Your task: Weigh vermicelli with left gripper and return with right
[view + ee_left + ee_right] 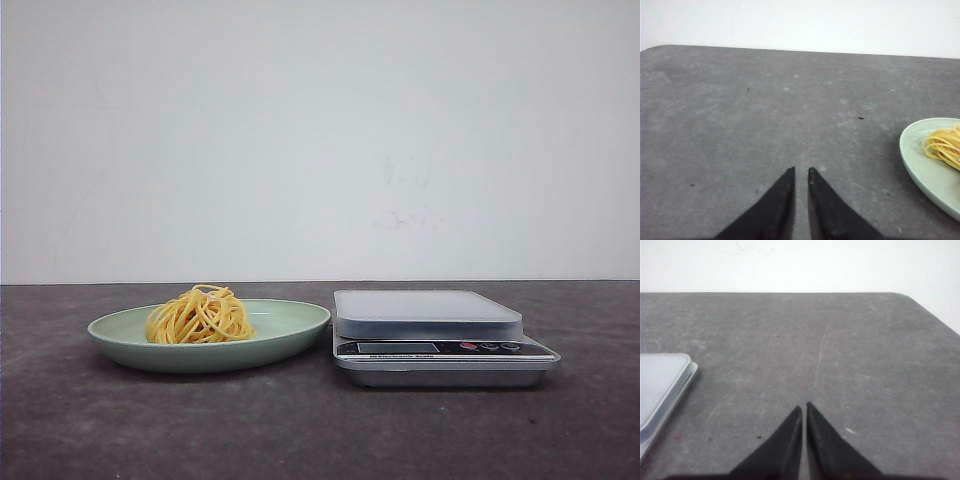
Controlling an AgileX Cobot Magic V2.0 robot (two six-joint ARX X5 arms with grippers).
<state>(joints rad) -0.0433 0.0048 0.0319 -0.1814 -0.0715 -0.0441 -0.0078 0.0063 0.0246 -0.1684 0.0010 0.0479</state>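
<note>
The vermicelli [200, 316] is a yellow nest of strands lying on a pale green plate [295, 328] at the table's left. In the left wrist view, part of the vermicelli [945, 146] and the plate [920, 162] show off to one side. My left gripper [801, 170] hovers over bare table beside the plate, with its black fingers nearly together and nothing between them. My right gripper [804, 406] is shut and empty over bare table, beside the corner of the scale [660, 385]. Neither gripper shows in the front view.
A silver kitchen scale [430, 318] with a grey platform stands just right of the plate, and its display and buttons face the front. The dark grey table [320, 430] runs back to a white wall, and its rounded corners show in both wrist views.
</note>
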